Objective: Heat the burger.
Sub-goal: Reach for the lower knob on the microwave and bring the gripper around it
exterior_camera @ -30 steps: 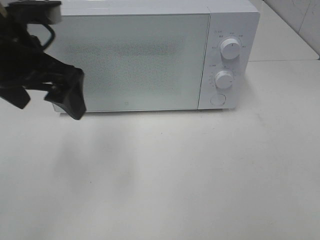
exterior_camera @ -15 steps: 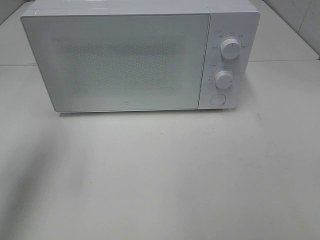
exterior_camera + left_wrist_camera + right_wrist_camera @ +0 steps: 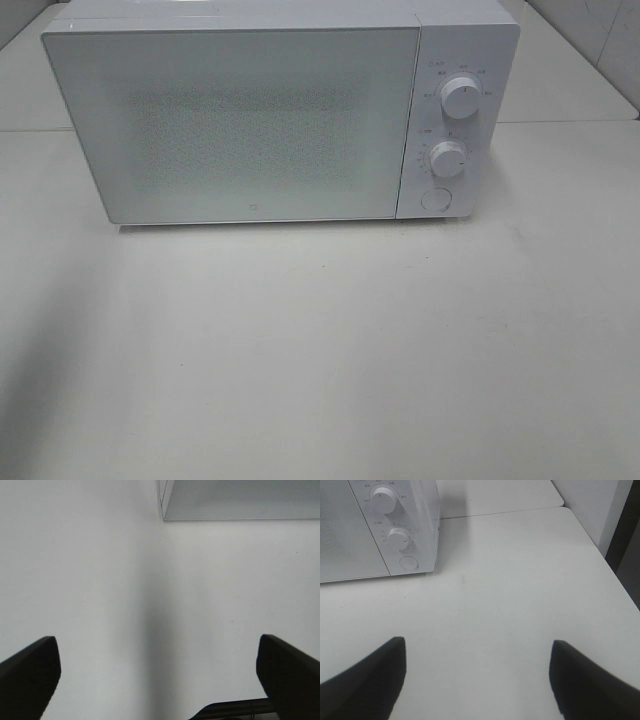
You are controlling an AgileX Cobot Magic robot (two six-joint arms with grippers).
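Note:
The burger is out of view in every frame. A white microwave stands at the back of the table with its frosted door shut. Neither arm shows in the exterior high view. In the left wrist view my left gripper is open over bare tabletop, its dark fingers wide apart with nothing between them; a lower corner of the microwave lies ahead. My right gripper is open and empty too, above the table to the right of the microwave.
The microwave's control panel carries two round knobs and a round button. The white table stretches in front of it. Its right edge runs close to a wall.
One second ago the left arm stood in front of the microwave's left end in the exterior high view; it has since moved out of that view. The microwave is unchanged.

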